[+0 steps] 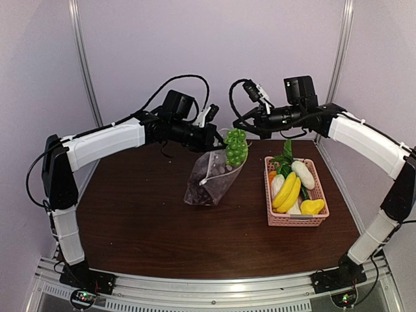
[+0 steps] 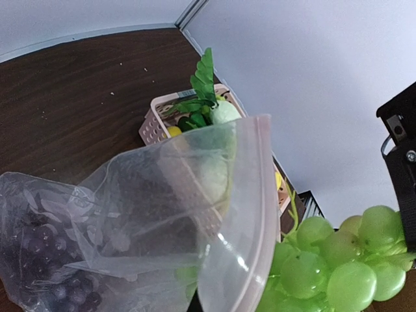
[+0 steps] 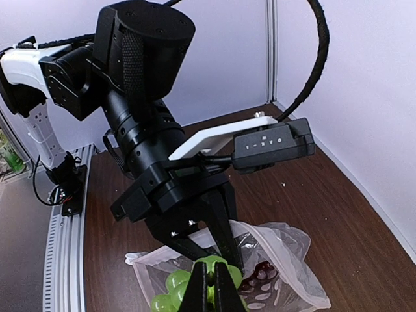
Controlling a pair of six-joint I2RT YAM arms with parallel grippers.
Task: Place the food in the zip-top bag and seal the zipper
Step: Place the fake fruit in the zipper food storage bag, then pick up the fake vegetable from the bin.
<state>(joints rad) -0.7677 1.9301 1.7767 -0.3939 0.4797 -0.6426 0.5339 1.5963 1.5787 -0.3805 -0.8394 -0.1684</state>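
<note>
On the dark surface [image 1: 143,221], seen from the top camera, the pink basket [image 1: 298,221] is the nearest item, standing at about 4 o'clock from the table's middle. It holds the yellow bananas [image 1: 286,192], the lemon [image 1: 312,207] at its near right corner, the white radish [image 1: 303,174] farther back, and the leafy greens [image 1: 285,156] sticking up at its far end.

At 9 o'clock from the basket, near the middle, the zip-top bag [image 1: 209,179] sags with its bottom on the surface and its mouth lifted toward 1 o'clock. Purple grapes [image 2: 49,260] lie in its lower part. The zipper [image 2: 250,214] curves along the mouth edge, unsealed.

The green grapes [image 1: 236,147] hang right at the raised mouth, at 1 o'clock from the bag's body, off the surface.

Beyond them, the left claw [image 3: 211,247] comes in from 9 o'clock, clenched on the bag's upper rim and holding it up. The right claw [image 3: 208,289] comes in from 3 o'clock, pinched tight on the top of the green grapes, the bunch dangling below it.
</note>
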